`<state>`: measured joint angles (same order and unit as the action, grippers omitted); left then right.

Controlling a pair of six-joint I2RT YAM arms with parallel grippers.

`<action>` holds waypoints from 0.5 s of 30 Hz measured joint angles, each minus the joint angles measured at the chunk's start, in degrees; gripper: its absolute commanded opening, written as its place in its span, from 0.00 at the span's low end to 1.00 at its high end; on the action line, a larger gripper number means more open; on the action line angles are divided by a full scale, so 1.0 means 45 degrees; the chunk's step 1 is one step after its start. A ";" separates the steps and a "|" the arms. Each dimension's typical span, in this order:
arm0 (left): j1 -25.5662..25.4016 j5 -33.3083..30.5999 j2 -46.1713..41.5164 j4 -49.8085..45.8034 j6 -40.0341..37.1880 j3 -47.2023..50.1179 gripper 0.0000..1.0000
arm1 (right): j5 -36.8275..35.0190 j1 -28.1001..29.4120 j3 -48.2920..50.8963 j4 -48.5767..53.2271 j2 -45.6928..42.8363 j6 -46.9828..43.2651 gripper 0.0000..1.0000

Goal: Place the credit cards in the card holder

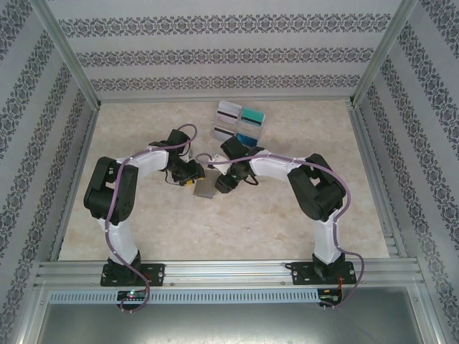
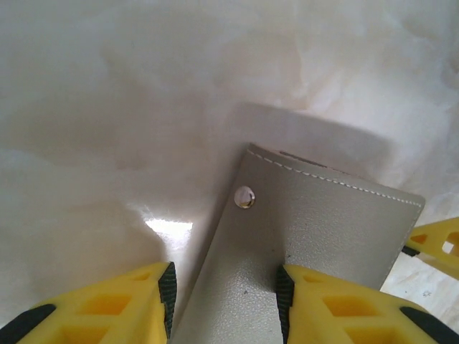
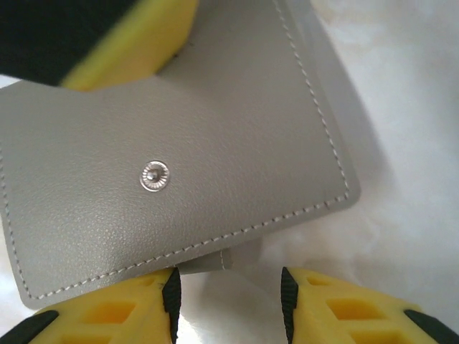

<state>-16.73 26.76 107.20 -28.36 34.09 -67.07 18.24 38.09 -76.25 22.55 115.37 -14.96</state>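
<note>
Left wrist view: the left gripper (image 2: 226,281) has its yellow, black-padded jaws standing apart, clamped on nothing. The card holder (image 2: 323,229), grey with pale stitching and a metal snap (image 2: 244,196), lies flat on the pale table (image 2: 107,107). Its long edge runs up through the gap, its body passes behind the finger at the view's right, and its far corner lies well past the tips.

From the right wrist, the right gripper (image 3: 229,287) is likewise parted and holds nothing. The holder's stitched edge lies just beyond the tips, reaching the finger at the view's left, and a small tab of it shows in the gap.

From the top, both grippers meet at the holder. The credit cards (image 1: 240,120), white-grey with dark stripes beside teal and blue ones, sit in four groups well beyond the fingers.
</note>
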 measured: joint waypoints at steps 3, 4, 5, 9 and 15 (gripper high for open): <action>-0.0029 0.0049 0.0005 0.0189 0.0063 0.0034 0.43 | 0.0277 0.0073 0.0000 0.0000 0.0068 -0.0068 0.44; -0.0034 0.0053 0.0010 0.0243 0.0092 0.0063 0.43 | 0.0374 0.0078 -0.0010 0.0000 0.0121 -0.0087 0.44; -0.0034 0.0078 0.0019 0.0316 0.0107 0.0112 0.43 | 0.0457 0.0078 -0.0034 0.0000 0.0189 -0.0102 0.44; -0.0010 0.0243 0.0165 0.0515 0.0194 0.0199 0.40 | 0.0738 0.0097 -0.0117 -0.0010 0.0306 -0.0097 0.46; 0.0083 0.0345 0.0117 0.0840 0.0287 0.0457 0.27 | 0.1001 0.0267 -0.0112 -0.0199 0.0321 0.0092 0.47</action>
<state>-16.36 28.32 107.72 -24.58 35.38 -65.01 22.74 39.29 -76.75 21.65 116.81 -14.55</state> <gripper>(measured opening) 0.294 0.471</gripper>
